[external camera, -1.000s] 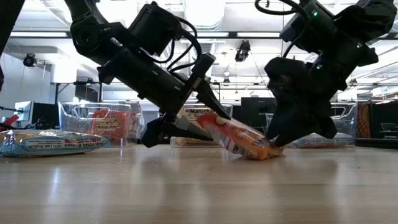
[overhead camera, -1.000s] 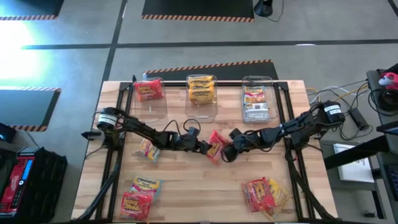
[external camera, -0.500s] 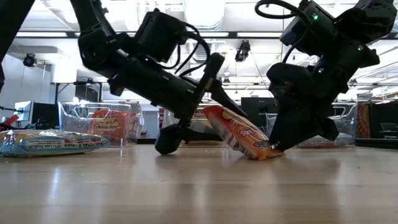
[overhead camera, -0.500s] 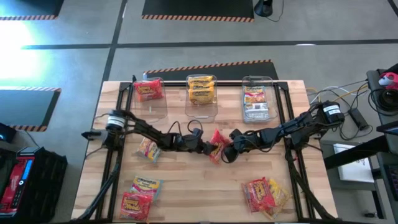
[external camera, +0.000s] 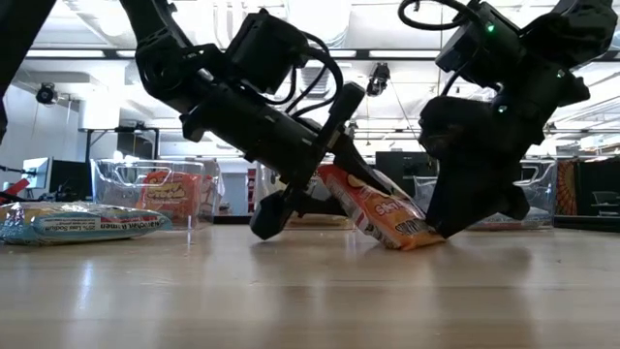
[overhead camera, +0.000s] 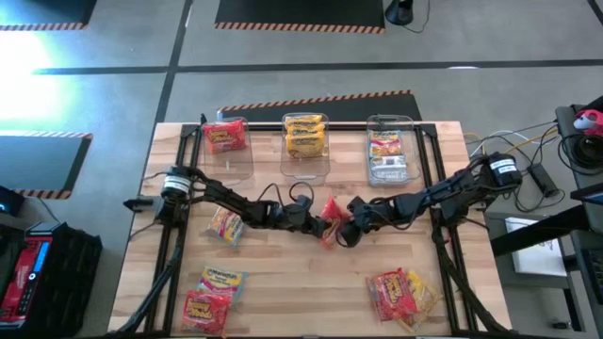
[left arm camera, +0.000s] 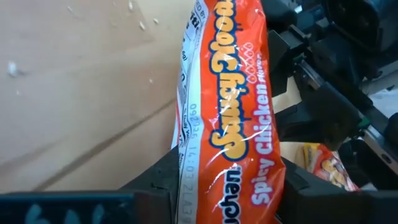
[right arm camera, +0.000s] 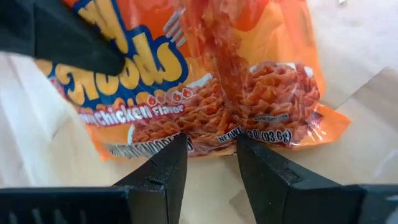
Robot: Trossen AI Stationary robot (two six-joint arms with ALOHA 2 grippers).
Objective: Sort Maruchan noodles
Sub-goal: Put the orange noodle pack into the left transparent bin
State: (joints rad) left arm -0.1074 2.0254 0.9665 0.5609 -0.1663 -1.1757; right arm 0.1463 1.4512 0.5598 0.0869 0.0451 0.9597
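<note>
Left end effector [overhead camera: 316, 222] closed on orange noodle packet [overhead camera: 330, 219], frame centre, tilted, lower corner on tabletop [overhead camera: 301, 282]. Right end effector [overhead camera: 347, 229] closed on packet, gripping.

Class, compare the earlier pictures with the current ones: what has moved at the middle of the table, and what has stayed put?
The left pincer has closed on the already tilted Spicy Chicken noodle packet, its lower end still on the table in the right pincer. The left arm has pushed slightly toward the right arm. The right arm, the three clear bins and the loose packets stayed where they were.
</note>
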